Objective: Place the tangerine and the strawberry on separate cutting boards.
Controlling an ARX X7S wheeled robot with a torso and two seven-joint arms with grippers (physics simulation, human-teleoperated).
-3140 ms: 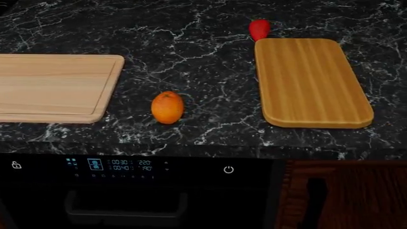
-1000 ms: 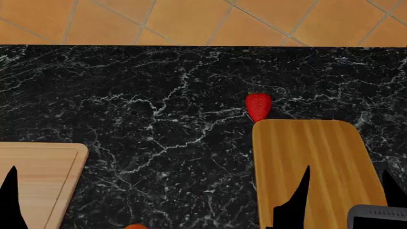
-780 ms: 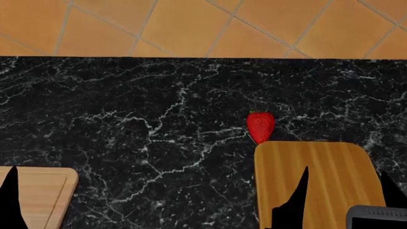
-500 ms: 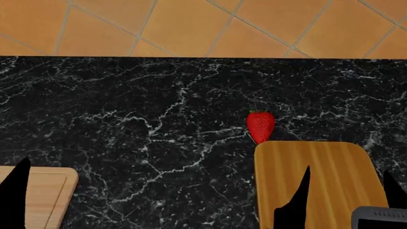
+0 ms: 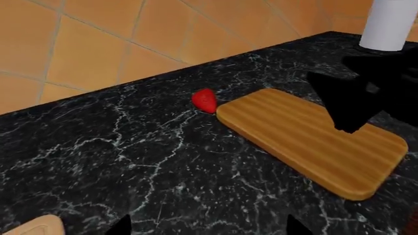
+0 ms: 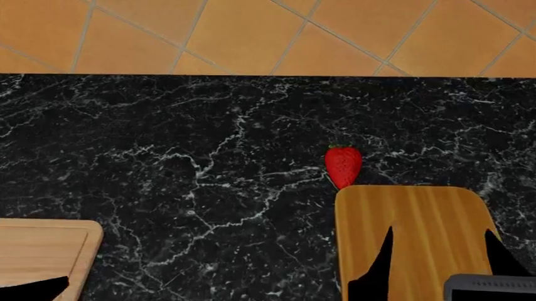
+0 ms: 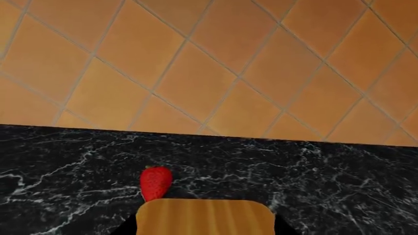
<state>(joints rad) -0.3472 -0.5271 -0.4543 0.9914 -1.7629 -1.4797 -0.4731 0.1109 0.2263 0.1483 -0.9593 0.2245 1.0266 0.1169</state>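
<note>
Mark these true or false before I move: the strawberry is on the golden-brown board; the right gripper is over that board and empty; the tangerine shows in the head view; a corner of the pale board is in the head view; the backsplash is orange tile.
1. The strawberry lies on the golden-brown board. False: it lies on the black countertop, right at the board's far corner.
2. The right gripper is over that board and empty. True: its fingers are spread with nothing between them.
3. The tangerine shows in the head view. False: none of the current views shows it.
4. A corner of the pale board shows in the head view. True.
5. The backsplash is orange tile. True.
</note>
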